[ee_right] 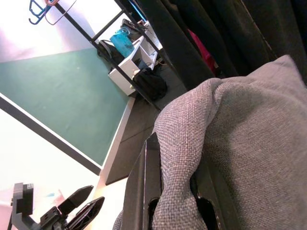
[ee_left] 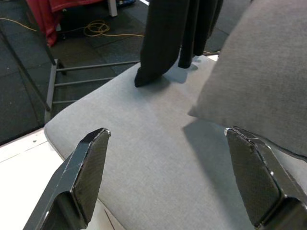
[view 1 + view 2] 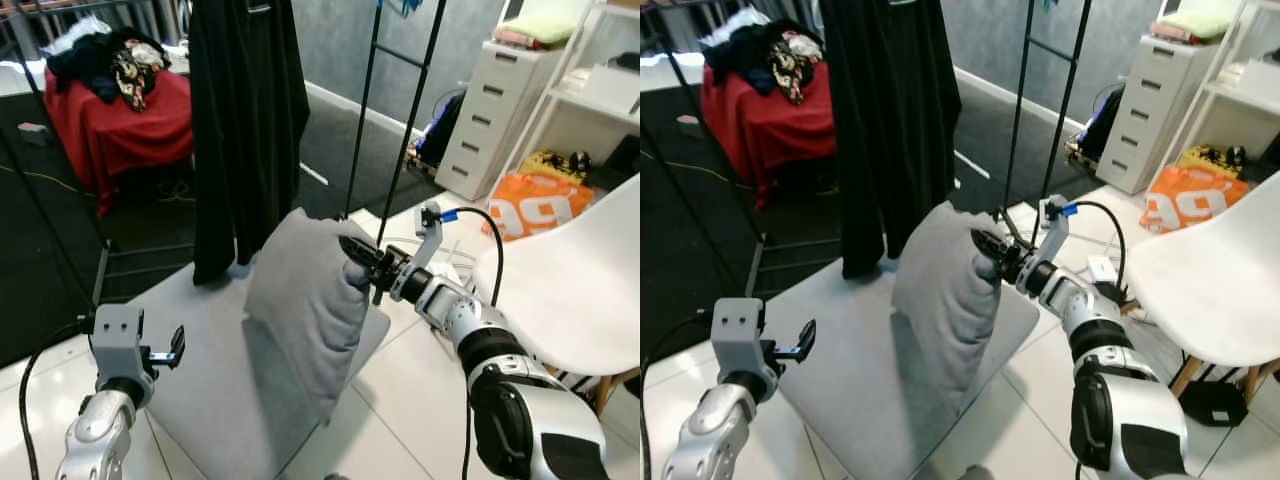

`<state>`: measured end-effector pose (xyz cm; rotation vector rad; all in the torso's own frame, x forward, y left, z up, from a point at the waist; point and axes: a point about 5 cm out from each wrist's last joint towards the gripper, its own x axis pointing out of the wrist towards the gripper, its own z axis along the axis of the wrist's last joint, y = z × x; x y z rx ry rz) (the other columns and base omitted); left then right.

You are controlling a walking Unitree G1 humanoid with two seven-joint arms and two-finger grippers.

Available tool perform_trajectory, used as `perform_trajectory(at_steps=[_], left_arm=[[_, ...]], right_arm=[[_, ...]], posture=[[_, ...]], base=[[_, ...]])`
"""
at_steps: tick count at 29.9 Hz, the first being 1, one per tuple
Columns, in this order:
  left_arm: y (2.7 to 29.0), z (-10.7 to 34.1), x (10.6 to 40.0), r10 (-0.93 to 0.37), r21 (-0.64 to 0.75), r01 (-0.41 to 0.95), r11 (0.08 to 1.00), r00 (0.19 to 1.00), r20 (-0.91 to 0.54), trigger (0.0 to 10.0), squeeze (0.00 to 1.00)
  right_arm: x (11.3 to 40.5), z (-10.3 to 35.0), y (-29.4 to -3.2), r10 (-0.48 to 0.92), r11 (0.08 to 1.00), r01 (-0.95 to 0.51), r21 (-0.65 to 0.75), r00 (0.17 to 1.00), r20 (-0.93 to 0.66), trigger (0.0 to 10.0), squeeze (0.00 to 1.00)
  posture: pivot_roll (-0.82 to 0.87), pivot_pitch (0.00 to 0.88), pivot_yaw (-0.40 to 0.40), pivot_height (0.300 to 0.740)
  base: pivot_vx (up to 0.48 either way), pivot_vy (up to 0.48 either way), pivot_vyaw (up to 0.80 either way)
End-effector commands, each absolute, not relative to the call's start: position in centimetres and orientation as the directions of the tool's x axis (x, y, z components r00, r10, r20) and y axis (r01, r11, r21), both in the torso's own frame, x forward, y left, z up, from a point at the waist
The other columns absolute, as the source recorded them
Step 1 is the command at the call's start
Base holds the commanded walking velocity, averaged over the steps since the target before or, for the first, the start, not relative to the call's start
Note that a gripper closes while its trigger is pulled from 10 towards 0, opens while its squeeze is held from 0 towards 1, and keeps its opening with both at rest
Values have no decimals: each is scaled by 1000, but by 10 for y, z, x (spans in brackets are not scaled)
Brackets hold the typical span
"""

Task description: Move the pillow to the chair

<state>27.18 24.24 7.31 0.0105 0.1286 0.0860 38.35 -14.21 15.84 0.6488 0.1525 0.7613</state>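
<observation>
A grey pillow (image 3: 305,300) stands tilted on edge above a flat grey cushion (image 3: 220,380) on the floor. My right gripper (image 3: 357,262) is shut on the pillow's upper right edge, with the fabric bunched between its black fingers (image 1: 144,191). The white chair (image 3: 575,285) stands to the right of that arm, its seat bare. My left gripper (image 3: 170,352) is open, low at the left over the cushion's near corner, apart from the pillow (image 2: 264,67).
A black garment (image 3: 245,120) hangs from a black rack (image 3: 410,110) right behind the pillow. A red-draped table with clothes (image 3: 120,120) is far left. White drawers (image 3: 495,115), an orange bag (image 3: 540,205) and cables lie behind the chair.
</observation>
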Motion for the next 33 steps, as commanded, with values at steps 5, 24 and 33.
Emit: perform_trajectory(at_steps=[5,24,33], left_arm=[[239,67,270,73,31,-70,997,987,-145,10000,0],[246,35,268,102,39,-95,995,957,-272,10000,0],[240,0,267,106,8,-115,993,885,-453,10000,0]], right_arm=[[389,176,-143,668,547,-621,562,728,155,0,0],[375,119,-170,511,716,-360,598,854,-97,0,0],[335,49,-189,396,843,-156,515,827,-399,0,0]], posture=[[-115,34,-81,669],[-119,26,-82,734],[-129,1,-93,740]], base=[[0,0,0],[0,0,0],[0,0,0]])
